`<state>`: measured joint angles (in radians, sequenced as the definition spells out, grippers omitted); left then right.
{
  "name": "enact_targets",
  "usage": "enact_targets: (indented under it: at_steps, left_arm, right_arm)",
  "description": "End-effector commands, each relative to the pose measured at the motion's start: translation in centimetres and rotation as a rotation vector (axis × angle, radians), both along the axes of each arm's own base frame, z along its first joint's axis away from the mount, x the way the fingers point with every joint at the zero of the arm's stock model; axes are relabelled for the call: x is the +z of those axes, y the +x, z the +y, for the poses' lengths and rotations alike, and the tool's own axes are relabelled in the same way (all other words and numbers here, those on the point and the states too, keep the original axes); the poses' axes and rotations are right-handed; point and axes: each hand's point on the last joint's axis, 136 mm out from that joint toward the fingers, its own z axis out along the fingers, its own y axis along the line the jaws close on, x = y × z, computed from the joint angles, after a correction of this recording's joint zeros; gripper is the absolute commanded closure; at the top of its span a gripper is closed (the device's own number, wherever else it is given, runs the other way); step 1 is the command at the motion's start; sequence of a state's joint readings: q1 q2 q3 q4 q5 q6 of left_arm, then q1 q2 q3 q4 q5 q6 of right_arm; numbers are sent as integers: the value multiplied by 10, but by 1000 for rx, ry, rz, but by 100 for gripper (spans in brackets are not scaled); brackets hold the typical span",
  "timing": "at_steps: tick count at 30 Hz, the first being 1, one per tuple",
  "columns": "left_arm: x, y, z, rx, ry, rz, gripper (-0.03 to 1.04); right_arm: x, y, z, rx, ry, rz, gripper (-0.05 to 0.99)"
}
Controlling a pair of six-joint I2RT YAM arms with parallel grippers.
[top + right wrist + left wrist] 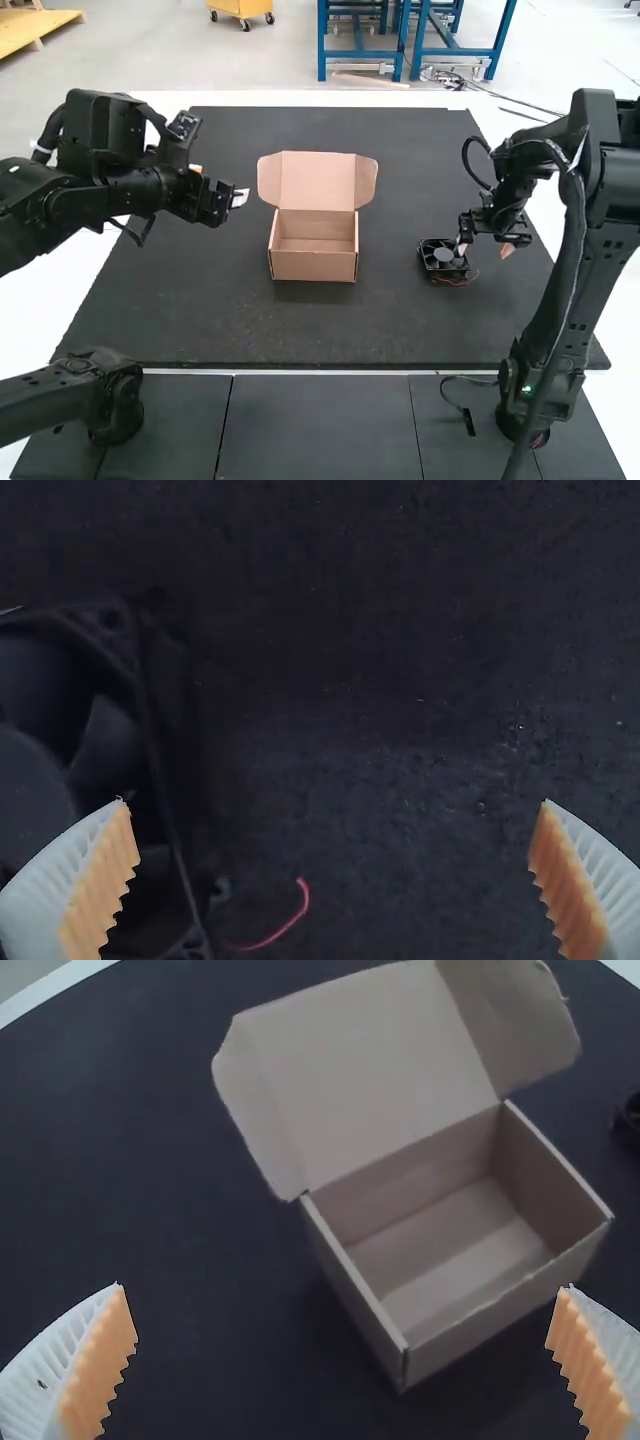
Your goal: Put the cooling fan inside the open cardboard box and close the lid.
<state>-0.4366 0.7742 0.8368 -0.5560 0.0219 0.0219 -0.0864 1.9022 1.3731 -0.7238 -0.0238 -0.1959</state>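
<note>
cardboard box (313,260) | lid (315,182) up, inside bare | fan (443,257) outside, on mat (200,300)

Cardboard box (313,245): plain light brown, inside and out.
Cooling fan (443,258): black frame and blades, with a thin red wire (281,934).
Mat (180,300): black, finely speckled.
Bench (300,98): white.
Left hand (236,196): white ribbed fingers (45,1375), orange saw-toothed pads (100,1355).
Right hand (484,246): the same white and orange.
Arms (90,190): black.
</note>
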Motion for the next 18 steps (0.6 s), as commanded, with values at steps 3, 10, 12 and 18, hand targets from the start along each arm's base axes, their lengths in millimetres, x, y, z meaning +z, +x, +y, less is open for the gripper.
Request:
enact_targets:
  at_steps: [3,10,12,18]
  left_arm:
    - [22,4,4,14,-7,-54,4]
    - [23,5,3,13,-5,-57,4]
    - [23,5,4,16,-4,-57,4]
    - [25,5,4,14,-4,-60,4]
  right_arm:
    - [-1,6,2,5,11,-1,4]
    - [-3,13,1,5,13,-1,4]
    - [-4,15,1,5,13,-1,4]
    - [-10,16,1,6,12,14,4]
